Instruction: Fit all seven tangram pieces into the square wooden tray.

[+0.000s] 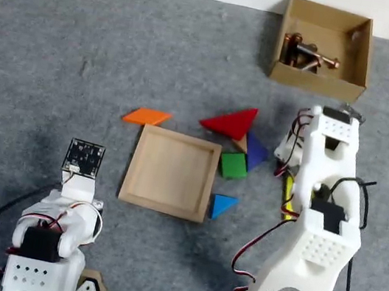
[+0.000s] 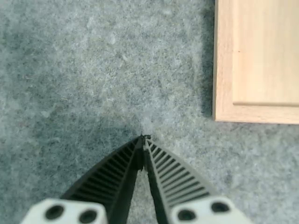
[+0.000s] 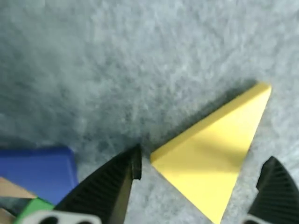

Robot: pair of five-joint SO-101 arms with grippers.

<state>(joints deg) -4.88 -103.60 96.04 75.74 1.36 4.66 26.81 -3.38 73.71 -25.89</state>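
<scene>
The counter [image 1: 84, 45] carries everything. The tray [image 1: 170, 171] lies empty between my two arms. Its edge is just beside my left tool [image 2: 144, 138], which is clenched on nothing, tips together over the felt.

The move turns on my right tool [image 3: 204, 163]. It hangs released, fingers spread wide, with the yellow triangle [image 3: 212, 158] flat on the counter directly under the gap. One corner sits close by one fingertip [image 3: 135, 163], and an edge runs slantwise away from that corner instead of square to the gap. I judge a straight close would pinch corner against edge and could skid the piece, so a small wrist turn looks wise first.

From this tool the tray lies beyond the blue piece [image 3: 37, 170]. My right arm is plainly the nearer one for this triangle.
</scene>
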